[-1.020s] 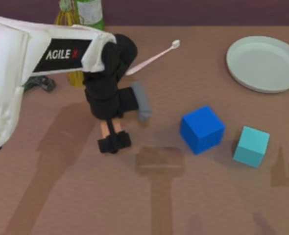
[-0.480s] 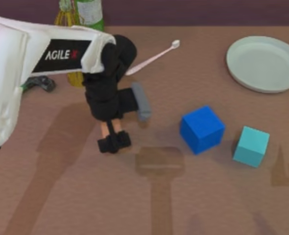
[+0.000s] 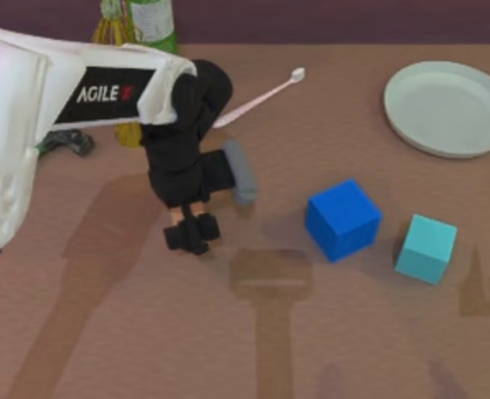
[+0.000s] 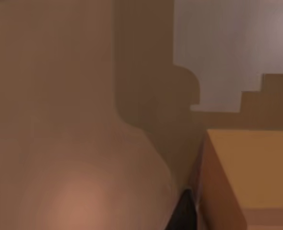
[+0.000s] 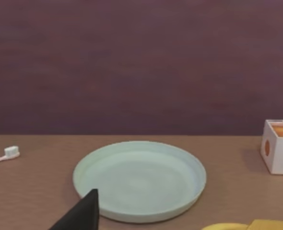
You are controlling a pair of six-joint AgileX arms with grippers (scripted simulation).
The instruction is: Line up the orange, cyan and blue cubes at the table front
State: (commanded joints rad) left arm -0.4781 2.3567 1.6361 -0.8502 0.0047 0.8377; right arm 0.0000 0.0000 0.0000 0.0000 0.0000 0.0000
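My left gripper (image 3: 191, 233) hangs above the left-middle of the table (image 3: 353, 332), shut on the pale orange cube (image 4: 249, 177). That cube fills the lower part of the left wrist view, right against one dark fingertip (image 4: 183, 213). From the top view only a sliver of orange (image 3: 176, 214) shows under the black fingers. The deep blue cube (image 3: 342, 219) rests on the table right of centre, and the light cyan cube (image 3: 427, 248) lies just to its right, apart from it. My right gripper (image 5: 84, 213) is parked outside the top view, near the plate.
A pale round plate (image 3: 447, 108) lies at the back right and a toothbrush (image 3: 257, 98) at the back centre. A green bottle (image 3: 152, 21), bananas (image 3: 110, 32) and a dark tool (image 3: 66, 141) crowd the back left. A white box with orange dots (image 5: 280, 146) stands beside the plate.
The left gripper's fingers have drawn slightly toward the back of the table, and less orange shows beneath them. Blue and cyan cubes have not moved.
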